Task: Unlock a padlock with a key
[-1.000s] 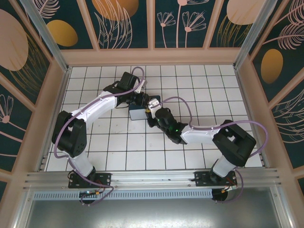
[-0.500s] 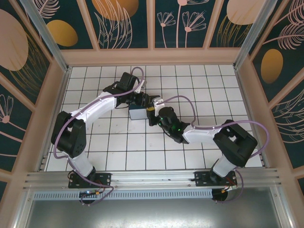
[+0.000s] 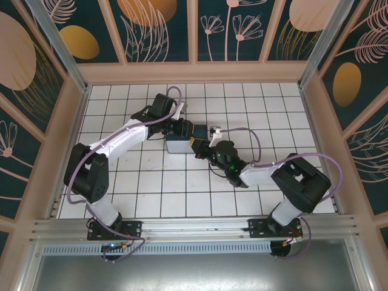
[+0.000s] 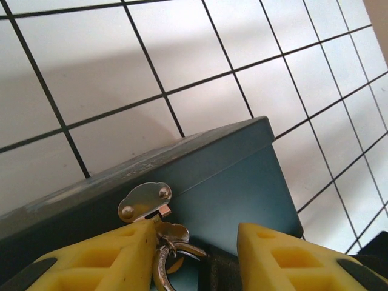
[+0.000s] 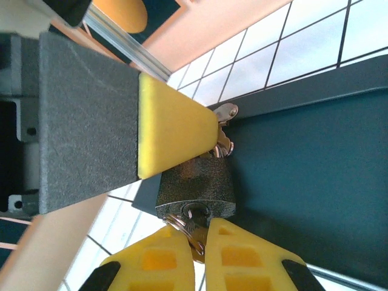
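Right wrist view: the right gripper [image 5: 200, 244], pinched on the key [image 5: 193, 228] in the padlock [image 5: 195, 185], had swung outward, likely turning it; the left gripper [image 4: 197, 236] straddled it, fingers apart, grip unclear.

The floor [image 3: 151, 188] is white, ruled into squares by thin black lines. The box [image 4: 230, 176] is dark teal, and its hasp [image 4: 144, 201] is silvery. The padlock [image 5: 195, 185] has a speckled dark grey body, and the key [image 5: 194, 235] is silvery. The left gripper [image 4: 197, 236] and right gripper [image 5: 203, 245] have yellow pads on dark grey. The arms [image 3: 121, 138] are white and black, with purple cables [image 3: 241, 129]. The walls [image 3: 163, 30] are dark teal with peach and orange plant drawings.
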